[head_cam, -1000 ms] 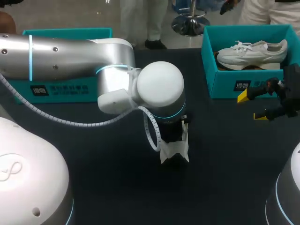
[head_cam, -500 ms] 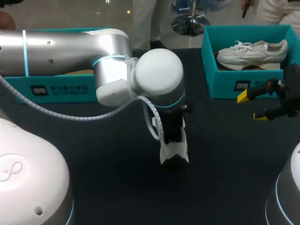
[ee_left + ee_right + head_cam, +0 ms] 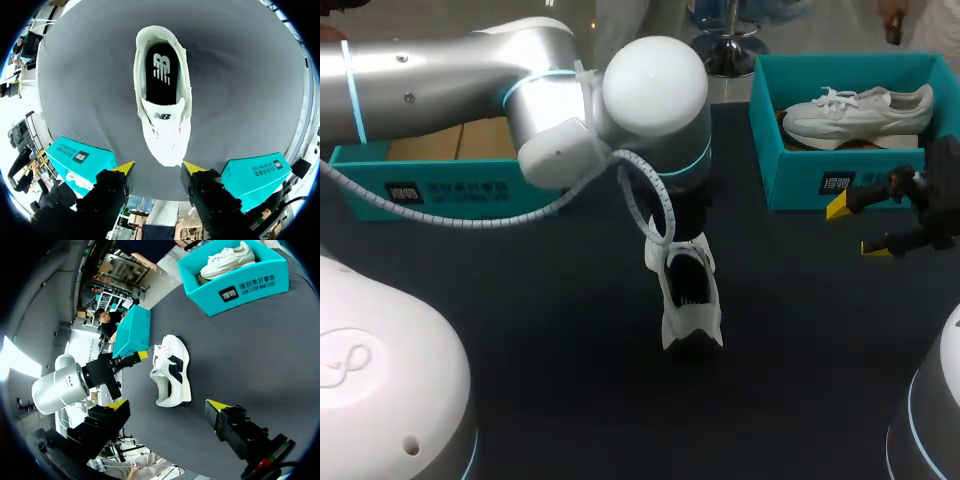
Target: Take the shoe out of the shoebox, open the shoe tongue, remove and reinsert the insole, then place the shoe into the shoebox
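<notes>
On the dark table (image 3: 530, 340) an open teal cardboard shoebox (image 3: 800, 185) stands at the far right with a second white sneaker (image 3: 855, 112) resting inside it. Another open teal cardboard box (image 3: 450, 190), its brown inside showing, stands at the far left. My silver left arm (image 3: 440, 80) reaches in past the middle. In the head view its black gripper body covers its own fingers and the toe end of the white lace-up shoe (image 3: 690, 300). That shoe stands upright on its sole on the bare table between the two boxes, well apart from both and outside either one. In the left wrist view the left gripper (image 3: 159, 169) hangs above the shoe (image 3: 162, 110) with its yellow-tipped fingers spread wide and gripping nothing. The toe lies under the gap between the fingers, the heel points away, and neither finger touches the shoe. The black insole (image 3: 161, 75) sits inside the shoe's opening. The right gripper (image 3: 858, 228) is just in front of the shoebox at the right, likewise spread and empty, and well apart from the shoe (image 3: 172, 372) on the table. Each box carries a dark label with white print on its front wall. The insole bears a white logo and the tongue (image 3: 161, 116) a small dark one.
</notes>
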Controlling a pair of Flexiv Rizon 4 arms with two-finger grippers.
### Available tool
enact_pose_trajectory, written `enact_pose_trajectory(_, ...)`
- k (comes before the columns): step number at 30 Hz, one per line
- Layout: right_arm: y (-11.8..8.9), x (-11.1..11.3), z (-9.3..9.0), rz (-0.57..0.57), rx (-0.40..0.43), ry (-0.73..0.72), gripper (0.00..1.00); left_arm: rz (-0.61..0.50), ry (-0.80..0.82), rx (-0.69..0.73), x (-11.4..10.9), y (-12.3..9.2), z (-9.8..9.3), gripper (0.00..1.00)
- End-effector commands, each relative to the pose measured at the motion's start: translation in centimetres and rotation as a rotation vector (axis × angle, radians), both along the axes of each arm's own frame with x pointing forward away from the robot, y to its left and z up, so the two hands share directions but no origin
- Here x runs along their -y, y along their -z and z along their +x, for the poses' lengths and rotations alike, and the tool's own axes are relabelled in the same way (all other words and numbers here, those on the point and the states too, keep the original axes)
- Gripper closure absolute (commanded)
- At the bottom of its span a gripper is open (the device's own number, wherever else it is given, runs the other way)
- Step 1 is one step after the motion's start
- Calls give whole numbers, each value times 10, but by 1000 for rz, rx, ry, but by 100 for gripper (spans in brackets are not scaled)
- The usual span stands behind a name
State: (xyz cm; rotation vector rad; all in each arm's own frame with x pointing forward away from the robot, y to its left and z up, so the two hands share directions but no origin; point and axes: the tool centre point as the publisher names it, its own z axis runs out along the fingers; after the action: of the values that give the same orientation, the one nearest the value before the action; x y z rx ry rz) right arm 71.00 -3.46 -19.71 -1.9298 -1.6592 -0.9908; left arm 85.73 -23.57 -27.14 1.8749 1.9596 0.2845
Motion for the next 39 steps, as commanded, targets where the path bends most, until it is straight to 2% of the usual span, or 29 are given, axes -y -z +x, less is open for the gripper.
enact_pose_trajectory(1, 0, -1, 0, -3, -2, 2, 0, 1, 4, -4, -7, -11, 3, 67)
enact_pose_trajectory(2, 0, -1, 0, -3, -2, 2, 0, 3, 10, -5, -7, -11, 4, 90)
enact_pose_trajectory(3, 0, -1, 0, -3, -2, 2, 0, 2, 11, -4, -7, -11, 4, 100)
enact_pose_trajectory(8, 0, -1, 0, -3, -2, 2, 0, -3, 31, -16, -6, -11, 2, 100)
enact_pose_trajectory(13, 0, -1, 0, -3, -2, 2, 0, -13, 43, -59, -3, -3, -10, 100)
enact_pose_trajectory(21, 0, -1, 0, -3, -2, 2, 0, 5, 66, -291, -2, 25, -30, 100)
enact_pose_trajectory(28, 0, -1, 0, -3, -2, 2, 0, 25, 67, -389, -1, 46, -35, 100)
enact_pose_trajectory(35, 0, -1, 0, -3, -2, 2, 0, 24, 60, -438, 1, 53, -39, 100)
enact_pose_trajectory(39, 0, -1, 0, -3, -2, 2, 0, 25, 61, -510, 2, 55, -48, 100)
